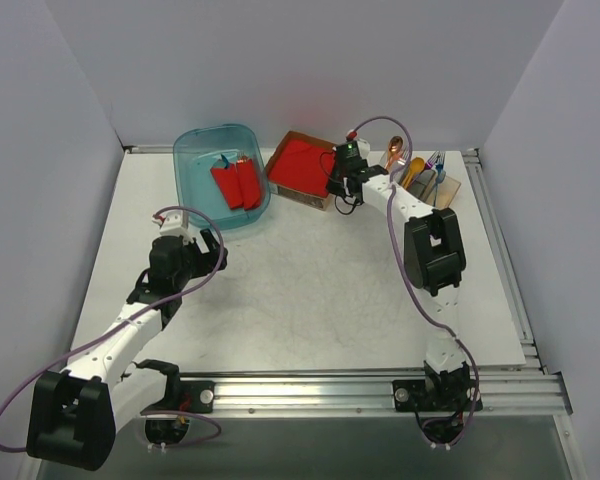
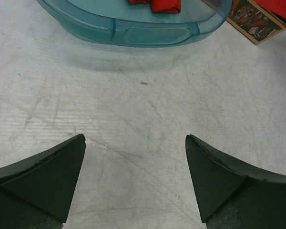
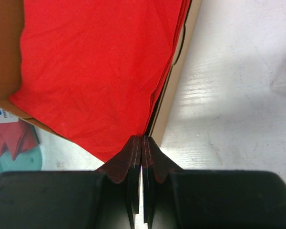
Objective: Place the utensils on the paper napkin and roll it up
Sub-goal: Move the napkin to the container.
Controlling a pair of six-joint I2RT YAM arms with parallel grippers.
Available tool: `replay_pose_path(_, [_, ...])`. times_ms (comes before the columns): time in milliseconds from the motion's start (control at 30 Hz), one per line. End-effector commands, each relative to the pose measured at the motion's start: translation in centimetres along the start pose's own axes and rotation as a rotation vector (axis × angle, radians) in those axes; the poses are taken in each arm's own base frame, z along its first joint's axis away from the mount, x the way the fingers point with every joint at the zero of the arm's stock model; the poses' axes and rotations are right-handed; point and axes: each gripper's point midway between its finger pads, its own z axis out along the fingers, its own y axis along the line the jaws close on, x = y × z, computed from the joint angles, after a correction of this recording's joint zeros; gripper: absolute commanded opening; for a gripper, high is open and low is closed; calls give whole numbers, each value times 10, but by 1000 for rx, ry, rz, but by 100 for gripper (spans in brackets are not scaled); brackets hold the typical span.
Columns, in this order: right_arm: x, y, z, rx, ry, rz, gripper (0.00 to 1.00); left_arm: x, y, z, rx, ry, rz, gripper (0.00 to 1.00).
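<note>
My right gripper (image 1: pixel 331 178) (image 3: pixel 141 138) is shut at the near corner of the top red sheet, the paper napkin (image 3: pixel 95 71) (image 1: pixel 302 160). That sheet lies on a red stack in a brown cardboard box (image 3: pixel 174 90), and its corner reaches past the box edge into my fingertips. The utensils stand in a holder at the back right: an orange spoon (image 1: pixel 393 150), with blue and purple forks (image 1: pixel 435 160) beside it. My left gripper (image 1: pixel 215 250) (image 2: pixel 135 138) is open and empty, low over bare table in front of the bin.
A clear blue bin (image 1: pixel 220 175) (image 2: pixel 148 36) at the back left holds short red rolled bundles (image 1: pixel 237 183) (image 2: pixel 164 5). The cardboard box (image 1: pixel 315 195) stands right of the bin. Metal rails run along the table's right and near edges.
</note>
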Motion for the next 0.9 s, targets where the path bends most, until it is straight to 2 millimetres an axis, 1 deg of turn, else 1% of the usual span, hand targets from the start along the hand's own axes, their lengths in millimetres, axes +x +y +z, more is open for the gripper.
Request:
replay_pose_path(0, [-40,24,-38,-80,-93,17,0,-22,-13,1,33,-59,7,95])
replay_pose_path(233, [-56,32,-55,-115,-145,19,0,-22,-12,1,32,-60,7,95])
replay_pose_path(433, [-65,36,-71,-131,-169,18,0,-22,-14,0,34,-59,9,95])
replay_pose_path(633, [-62,29,-86,-117,-173,13,0,-22,-16,0,40,-61,13,95])
replay_pose_path(700, [-57,23,-94,-109,-173,12,0,-22,-17,-1,38,-62,15,95])
replay_pose_path(733, [-60,24,-104,-114,-186,13,0,-22,-18,-1,43,-62,16,95])
replay_pose_path(767, [-50,16,-102,-98,-168,9,0,-21,-19,-1,45,-61,20,95])
replay_pose_path(867, [-43,9,-110,-89,-161,6,0,-21,-21,-2,47,-62,25,95])
